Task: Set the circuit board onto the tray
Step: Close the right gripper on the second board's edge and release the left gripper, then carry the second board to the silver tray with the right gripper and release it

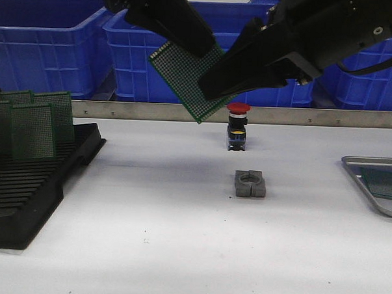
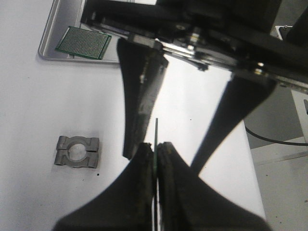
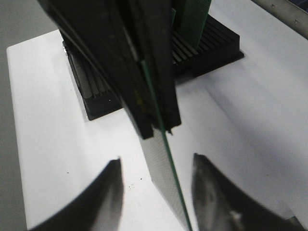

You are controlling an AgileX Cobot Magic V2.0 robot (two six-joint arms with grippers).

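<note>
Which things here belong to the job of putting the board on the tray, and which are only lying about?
Belong to the job:
- circuit board, held in the air by the left hand
- right hand, open around the board's edge
- tray

Lying about:
- red push button
- grey metal clamp
- black rack
- blue bins

Circuit boards: one (image 1: 186, 78) hangs in the air at upper centre, four (image 1: 28, 123) stand in the single black rack (image 1: 31, 198) at left, and one (image 2: 83, 42) lies in the single metal tray (image 1: 370, 184) at the right edge. Three blue bins (image 1: 51, 36) line the top of the frame. At centre are one red-capped push button (image 1: 237, 126) and one grey metal clamp (image 1: 249, 184).
</note>
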